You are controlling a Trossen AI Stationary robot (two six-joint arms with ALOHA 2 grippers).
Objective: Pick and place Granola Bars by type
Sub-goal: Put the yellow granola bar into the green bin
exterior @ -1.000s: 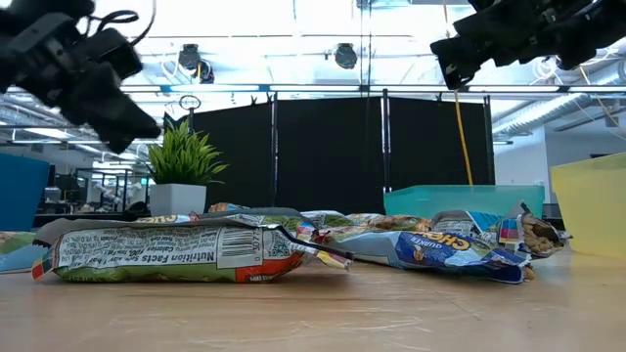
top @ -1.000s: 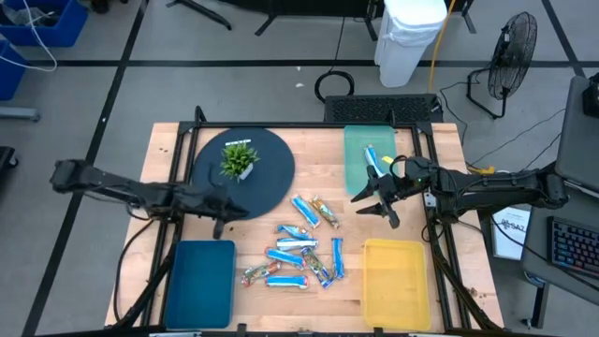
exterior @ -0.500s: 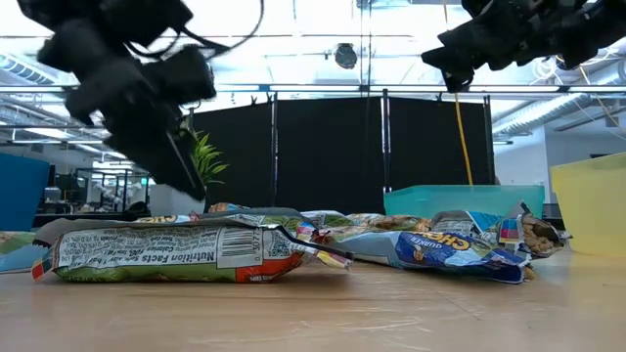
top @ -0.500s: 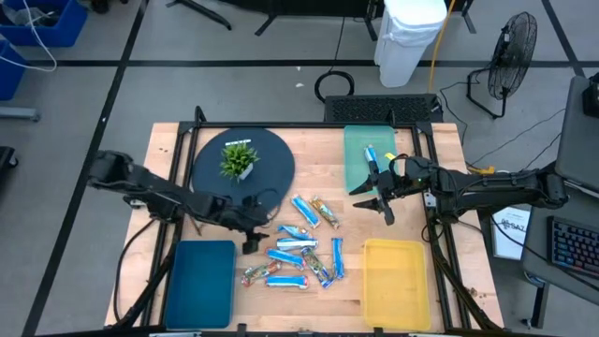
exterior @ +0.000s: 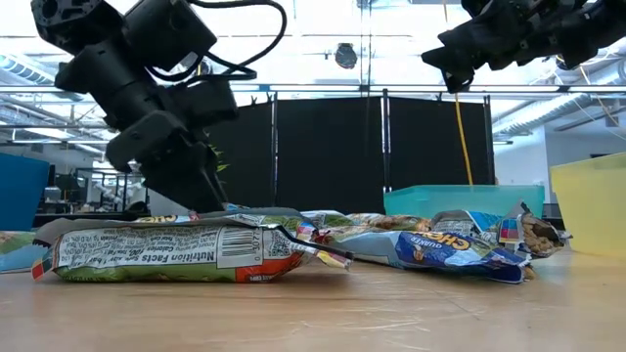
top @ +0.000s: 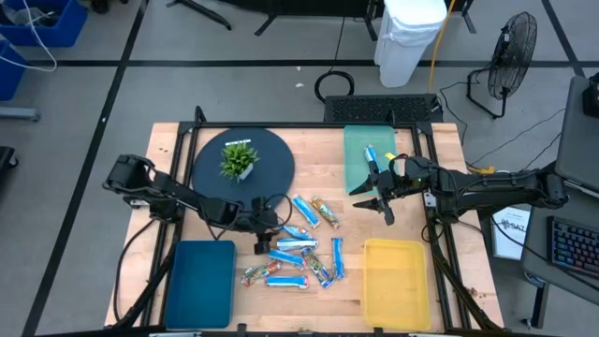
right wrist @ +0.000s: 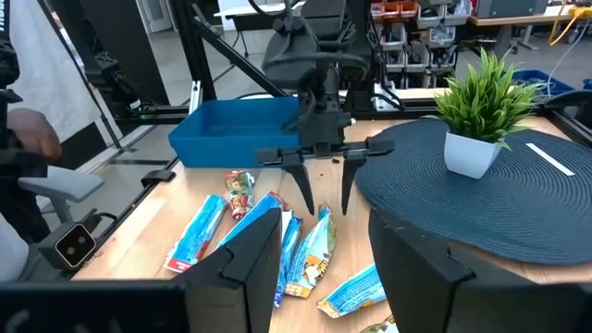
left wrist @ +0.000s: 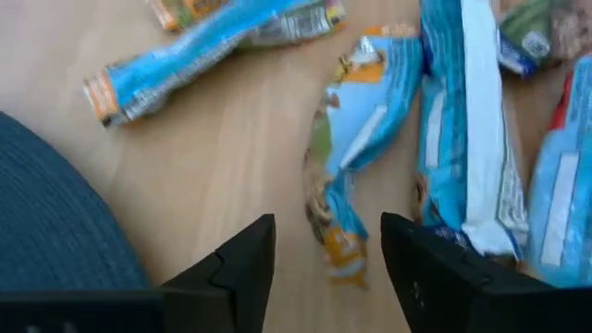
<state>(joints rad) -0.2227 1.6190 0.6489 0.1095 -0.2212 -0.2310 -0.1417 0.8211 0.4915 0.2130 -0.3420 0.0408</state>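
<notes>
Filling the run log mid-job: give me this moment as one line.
left gripper: open, over the bar pile | right gripper: open, empty, near teal tray | one bar in teal tray

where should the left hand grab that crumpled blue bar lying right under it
Grip the crumpled blue bar across its narrow twisted waist, coming straight down. It lies flat on the table, and the open left hand already straddles that end.
</notes>
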